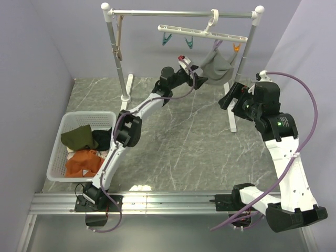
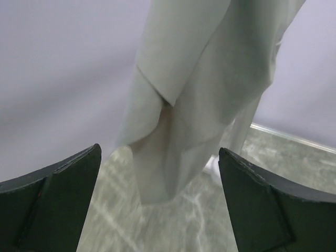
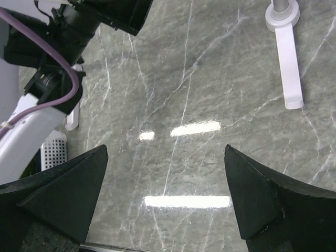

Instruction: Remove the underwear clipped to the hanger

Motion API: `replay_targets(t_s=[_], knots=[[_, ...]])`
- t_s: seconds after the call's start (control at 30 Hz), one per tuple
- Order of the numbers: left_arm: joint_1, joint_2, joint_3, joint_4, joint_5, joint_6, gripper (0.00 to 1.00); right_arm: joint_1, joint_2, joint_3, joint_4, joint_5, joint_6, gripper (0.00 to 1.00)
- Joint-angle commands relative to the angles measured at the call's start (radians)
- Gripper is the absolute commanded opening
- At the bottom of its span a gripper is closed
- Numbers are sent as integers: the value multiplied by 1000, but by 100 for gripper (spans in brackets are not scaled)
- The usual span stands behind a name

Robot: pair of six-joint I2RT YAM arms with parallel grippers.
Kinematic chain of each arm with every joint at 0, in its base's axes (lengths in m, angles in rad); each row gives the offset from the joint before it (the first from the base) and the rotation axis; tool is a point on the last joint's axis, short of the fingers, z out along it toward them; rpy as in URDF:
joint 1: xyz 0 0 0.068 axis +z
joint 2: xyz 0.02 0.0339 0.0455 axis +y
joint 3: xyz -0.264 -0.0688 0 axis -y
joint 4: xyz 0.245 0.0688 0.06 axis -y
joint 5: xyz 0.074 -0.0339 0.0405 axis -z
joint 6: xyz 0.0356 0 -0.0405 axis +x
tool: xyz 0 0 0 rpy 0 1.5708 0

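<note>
**Left to right:** At 9 o'clock in the overhead view, a white basket (image 1: 58, 126) already holds the dark olive green brief (image 1: 79, 136), the black brief (image 1: 101, 139) and an orange cloth (image 1: 84, 161). The left gripper (image 1: 197, 71) reaches toward 12 o'clock, where the one piece not yet removed, the light grey brief (image 1: 216, 67), hangs from two clips (image 1: 217, 44) on the white hanger (image 1: 202, 32).

The step in hand appears to be the third and final removal. The next move likely calls for closing on the lower cloth and pulling down until the clips let go.

The left wrist camera shows what the overhead cannot: the fingers (image 2: 58, 199) stand wide apart, with the grey cloth just beyond them, not yet pinched.

At 3 o'clock the right gripper (image 1: 227, 101) is held high. Its own camera shows its fingers (image 3: 63, 194) spread above the marble table (image 3: 199, 79), holding nothing.
</note>
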Motion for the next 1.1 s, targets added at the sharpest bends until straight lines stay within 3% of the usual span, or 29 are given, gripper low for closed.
replay_targets(t_s=[0.0,0.1,0.17,0.2,0.23,0.3,0.37,0.53,0.6,0.8,1.07], knots=[[-15,107,200,82,146,-91,99,-6,10,9,9,0,-26,98],[-18,107,157,144,158,-129,91,-6,26,12,12,-7,-35,98],[-18,104,153,147,226,-152,72,-6,34,9,22,-18,-35,98],[-18,97,147,150,246,-157,58,-6,45,7,30,-29,-33,98],[-18,89,122,151,266,-160,34,-6,48,7,33,-32,-33,98],[-18,49,84,173,263,-159,0,-6,60,12,35,-38,-33,98],[-21,2,6,206,251,-157,0,-6,62,13,41,-44,-32,97],[-26,-26,-7,188,263,-156,0,-6,42,6,44,-35,-35,97],[-26,-93,-63,185,263,-140,0,-6,25,-5,45,-27,-36,97],[-32,-417,-467,132,177,27,0,-6,-1,-23,81,-44,-32,97],[-63,-719,-668,-40,163,171,0,-2,-3,84,156,-196,-72,95]])
